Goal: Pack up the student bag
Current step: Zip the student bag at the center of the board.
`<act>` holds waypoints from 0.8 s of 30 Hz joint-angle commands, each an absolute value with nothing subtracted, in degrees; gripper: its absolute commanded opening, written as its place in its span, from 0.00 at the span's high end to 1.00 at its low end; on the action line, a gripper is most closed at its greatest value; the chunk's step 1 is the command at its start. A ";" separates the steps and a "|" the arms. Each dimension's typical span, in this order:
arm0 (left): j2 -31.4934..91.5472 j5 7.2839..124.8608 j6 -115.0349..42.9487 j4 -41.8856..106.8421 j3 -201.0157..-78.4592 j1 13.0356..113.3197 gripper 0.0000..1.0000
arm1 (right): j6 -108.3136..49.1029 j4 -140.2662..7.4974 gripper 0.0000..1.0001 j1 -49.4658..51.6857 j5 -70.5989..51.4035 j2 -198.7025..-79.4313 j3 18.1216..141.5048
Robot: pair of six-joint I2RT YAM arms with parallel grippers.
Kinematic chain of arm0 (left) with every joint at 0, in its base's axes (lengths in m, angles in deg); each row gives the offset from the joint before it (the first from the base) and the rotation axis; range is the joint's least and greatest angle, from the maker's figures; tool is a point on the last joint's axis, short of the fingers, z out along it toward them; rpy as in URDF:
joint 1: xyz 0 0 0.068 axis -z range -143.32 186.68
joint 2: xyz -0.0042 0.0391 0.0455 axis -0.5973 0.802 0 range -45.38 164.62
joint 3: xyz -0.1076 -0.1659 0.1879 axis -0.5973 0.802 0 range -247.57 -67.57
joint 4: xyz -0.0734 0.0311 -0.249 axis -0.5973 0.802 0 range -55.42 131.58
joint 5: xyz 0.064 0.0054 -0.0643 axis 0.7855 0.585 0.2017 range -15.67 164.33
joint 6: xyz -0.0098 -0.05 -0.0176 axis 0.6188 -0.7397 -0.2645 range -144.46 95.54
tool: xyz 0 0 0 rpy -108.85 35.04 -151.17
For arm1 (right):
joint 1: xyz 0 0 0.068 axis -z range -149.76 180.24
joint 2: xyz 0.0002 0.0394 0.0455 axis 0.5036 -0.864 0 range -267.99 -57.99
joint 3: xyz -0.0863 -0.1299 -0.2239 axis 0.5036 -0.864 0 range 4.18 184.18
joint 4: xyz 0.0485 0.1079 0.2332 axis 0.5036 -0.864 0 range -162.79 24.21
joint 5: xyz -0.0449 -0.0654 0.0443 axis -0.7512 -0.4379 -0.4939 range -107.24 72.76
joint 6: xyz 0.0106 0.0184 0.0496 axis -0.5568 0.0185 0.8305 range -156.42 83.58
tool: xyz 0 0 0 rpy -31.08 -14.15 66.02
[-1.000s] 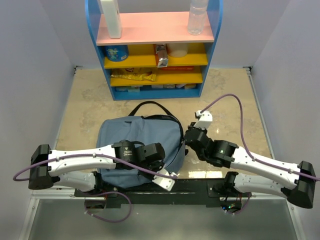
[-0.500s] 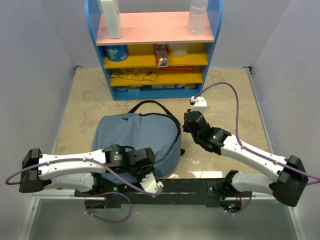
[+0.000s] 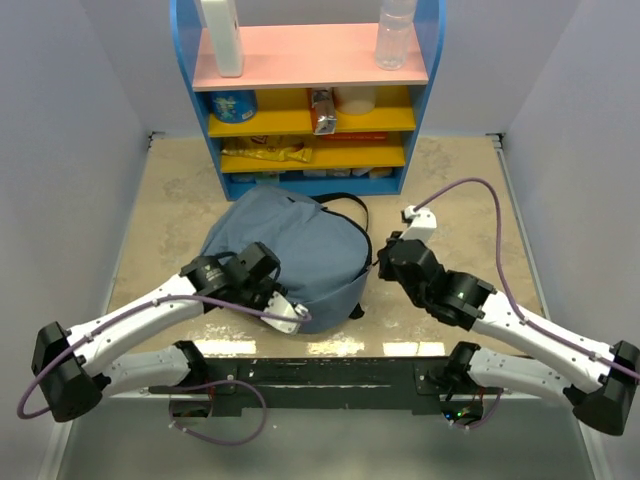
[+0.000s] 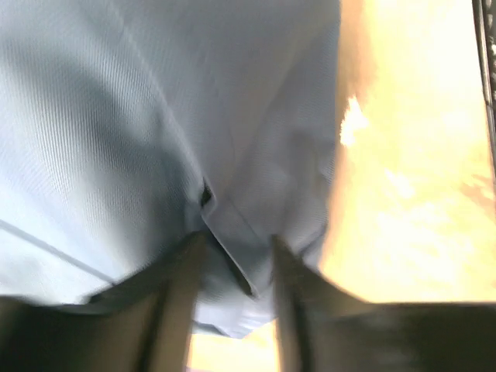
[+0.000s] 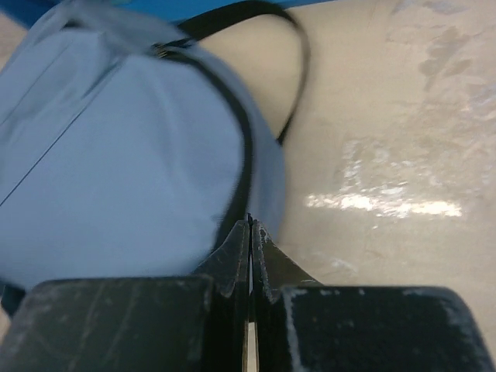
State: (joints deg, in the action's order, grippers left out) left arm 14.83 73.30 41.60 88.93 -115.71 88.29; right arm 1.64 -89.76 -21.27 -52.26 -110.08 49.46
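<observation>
The student bag (image 3: 300, 240), slate-blue with black straps, lies bunched on the beige table just in front of the shelf. My left gripper (image 3: 258, 272) rests on its near-left side. In the left wrist view its fingers (image 4: 190, 256) stand apart around a raised fold of the bag's fabric (image 4: 155, 116), so this gripper (image 4: 236, 244) is open. My right gripper (image 3: 383, 258) is at the bag's right edge. In the right wrist view it (image 5: 250, 225) is shut, tips against the black zipper seam of the bag (image 5: 116, 155). I cannot tell whether anything thin is pinched there.
A blue shelf unit (image 3: 310, 55) with a pink top and yellow shelves stands at the back, holding a clear bottle (image 3: 393, 35), a white container (image 3: 222, 35) and small packets. Grey walls close in both sides. A black rail (image 3: 330, 370) runs along the near edge.
The bag has slid away from the arms toward the shelf and bunched up. My left gripper has gone from shut to open and moved forward. The right gripper stayed shut at the bag's right edge.
</observation>
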 commanded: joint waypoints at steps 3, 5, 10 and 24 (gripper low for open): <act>20.96 57.92 31.63 103.48 -137.84 85.10 0.27 | 10.23 -91.54 1.00 -35.66 -54.24 -112.91 50.85; 25.80 50.56 25.57 104.98 -149.01 85.19 0.00 | 12.26 -90.84 1.00 -39.09 -53.98 -113.71 51.20; 30.99 45.42 15.02 98.32 -150.39 88.44 0.00 | 14.64 -91.36 1.00 -41.83 -55.38 -114.59 51.82; 36.35 57.00 -6.70 72.64 -138.40 96.79 0.00 | 18.69 -96.90 1.00 -41.92 -58.99 -105.27 49.62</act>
State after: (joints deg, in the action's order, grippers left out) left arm 35.07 50.74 2.85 81.96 -137.89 96.10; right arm 16.07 -97.67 -41.66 -57.20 -106.34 49.48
